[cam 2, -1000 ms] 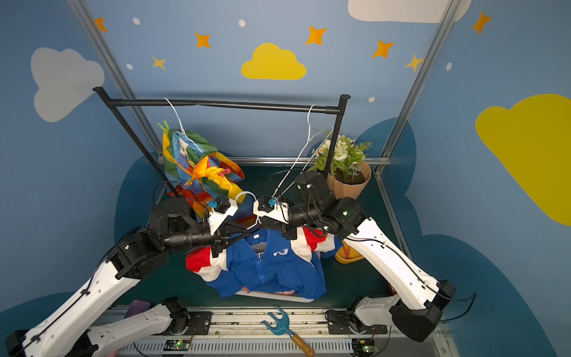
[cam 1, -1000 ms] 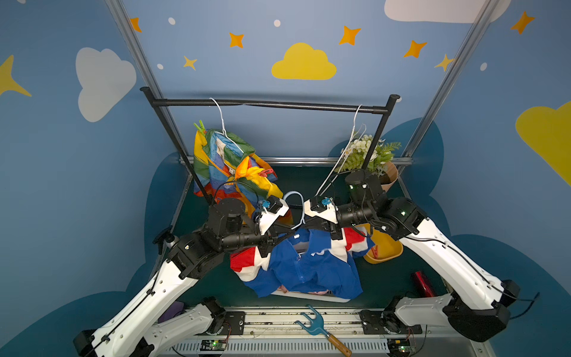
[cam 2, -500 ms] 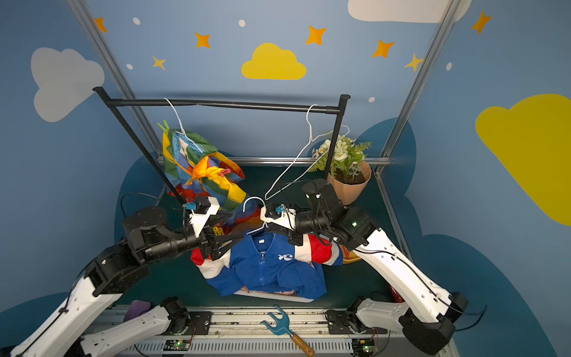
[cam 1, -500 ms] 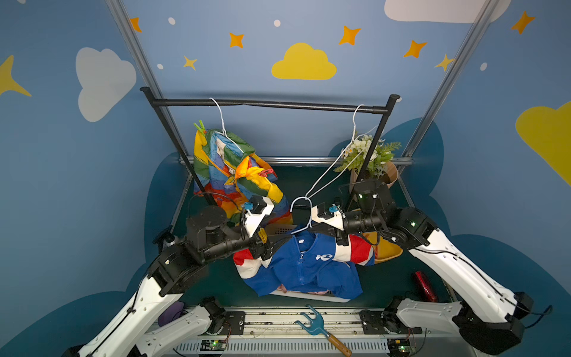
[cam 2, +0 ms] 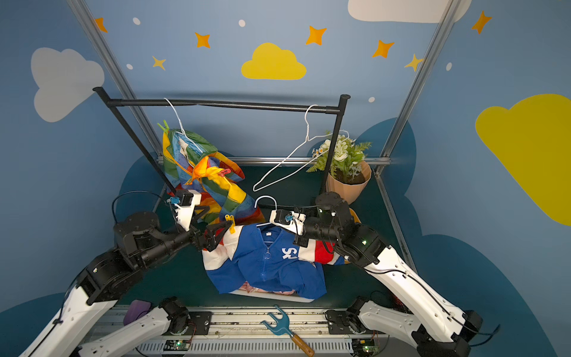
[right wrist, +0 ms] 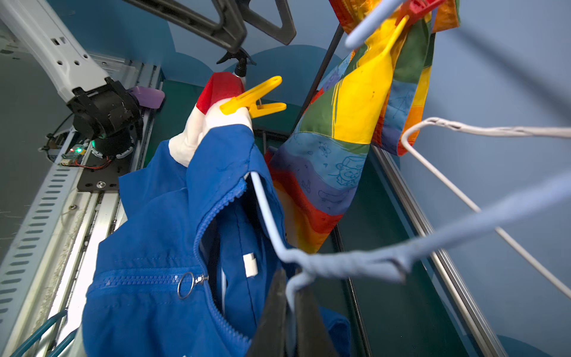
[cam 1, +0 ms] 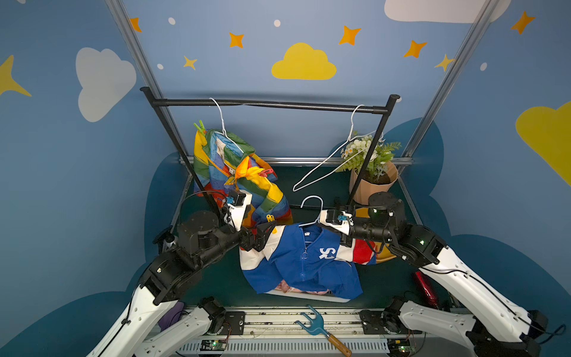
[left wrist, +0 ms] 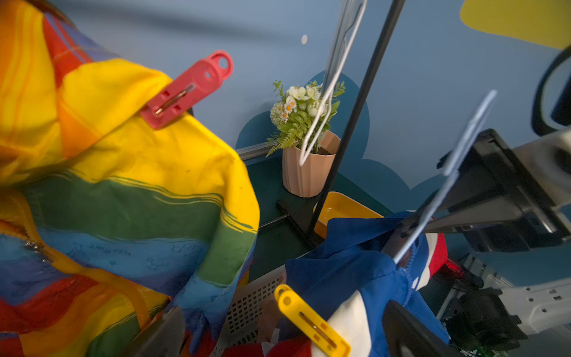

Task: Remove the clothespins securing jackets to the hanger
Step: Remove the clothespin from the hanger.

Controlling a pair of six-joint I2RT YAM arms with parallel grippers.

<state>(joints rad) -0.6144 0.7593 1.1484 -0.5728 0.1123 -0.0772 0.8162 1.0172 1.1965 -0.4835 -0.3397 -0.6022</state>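
My left gripper [cam 1: 262,235] [left wrist: 282,338] stands open. A yellow clothespin [left wrist: 312,321] [cam 1: 270,218] lies between its spread fingers, touching neither, clipped on the white shoulder of the blue/white/red jacket [cam 1: 302,259] [cam 2: 265,262]. My right gripper [right wrist: 290,312] [cam 1: 323,227] is shut on the neck of that jacket's pale blue hanger [right wrist: 340,262]. The rainbow jacket [cam 1: 228,167] hangs on the rack with a green clothespin [cam 1: 200,126] at one shoulder and a red clothespin [left wrist: 188,91] [cam 1: 265,172] at the other. A strip of pink jacket [cam 1: 293,289] shows under the blue one.
A black rack bar [cam 1: 268,103] carries an empty white wire hanger [cam 1: 333,160]. A potted plant [cam 1: 374,182] and a yellow tray [cam 1: 364,213] stand at the back right. A white basket [left wrist: 250,306] sits under the jackets. A blue fork tool [cam 1: 315,321] lies on the front rail.
My left gripper has opened wide and drawn back to the left. My right gripper has brought the hanger and blue jacket a little to the right.
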